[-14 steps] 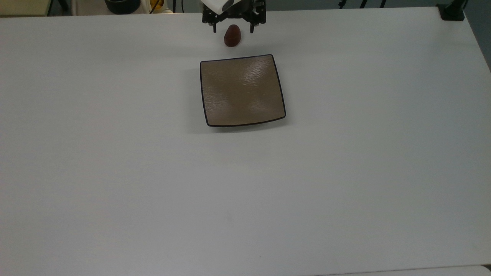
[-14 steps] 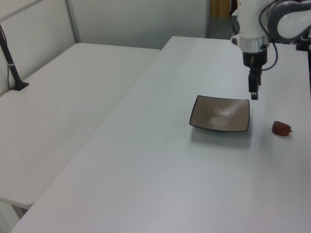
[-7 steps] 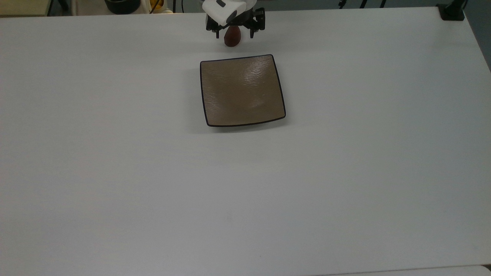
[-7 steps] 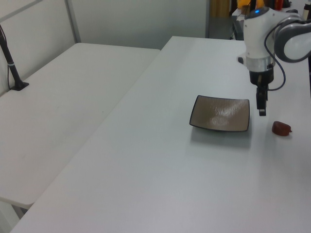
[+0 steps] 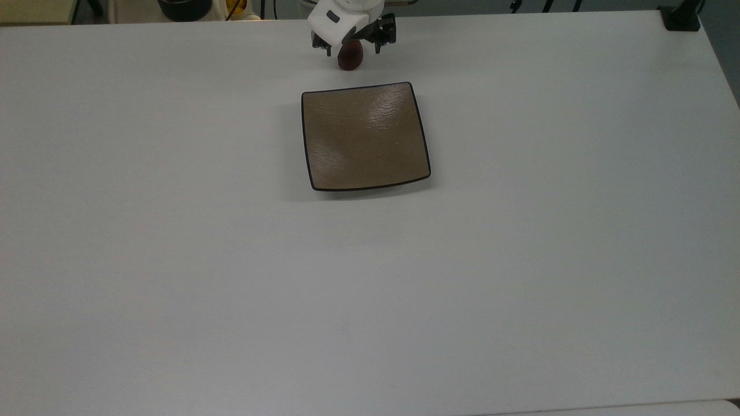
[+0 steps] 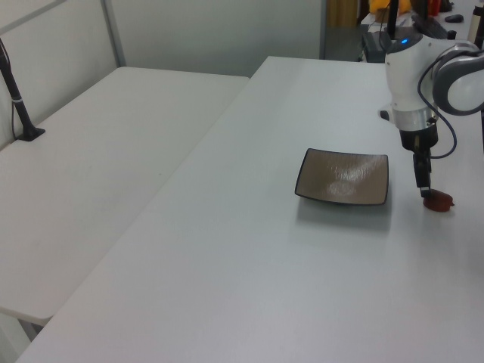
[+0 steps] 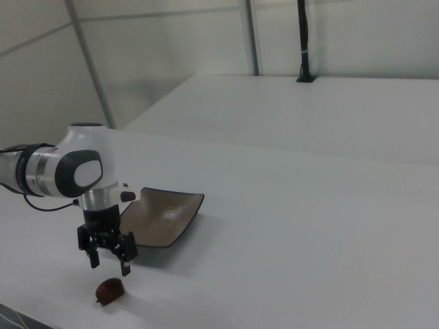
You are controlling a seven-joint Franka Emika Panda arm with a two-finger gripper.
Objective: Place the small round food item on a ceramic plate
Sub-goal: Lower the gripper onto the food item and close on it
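We see the gripper [image 7: 107, 259] with jaws spread wide, empty — poised directly above the small round food item [image 7: 110, 290], which lies on the worktop [image 5: 520, 260] just beside the ceramic plate [image 5: 365, 136], not on it.

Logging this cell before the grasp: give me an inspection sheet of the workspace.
Surface: white table, plain, nothing spilled.
Job's things: food item lies on the table beside the plate, apart from it; plate bare.
Clutter: nothing seen on the table.
Gripper: gripper open, fingers pointing down, just above the food item in the right view, not touching it.
Cables: black cable loops along the arm's wrist.
Surroundings: second white table alongside; black post on it; dark bowl past the table's far edge in the top view.
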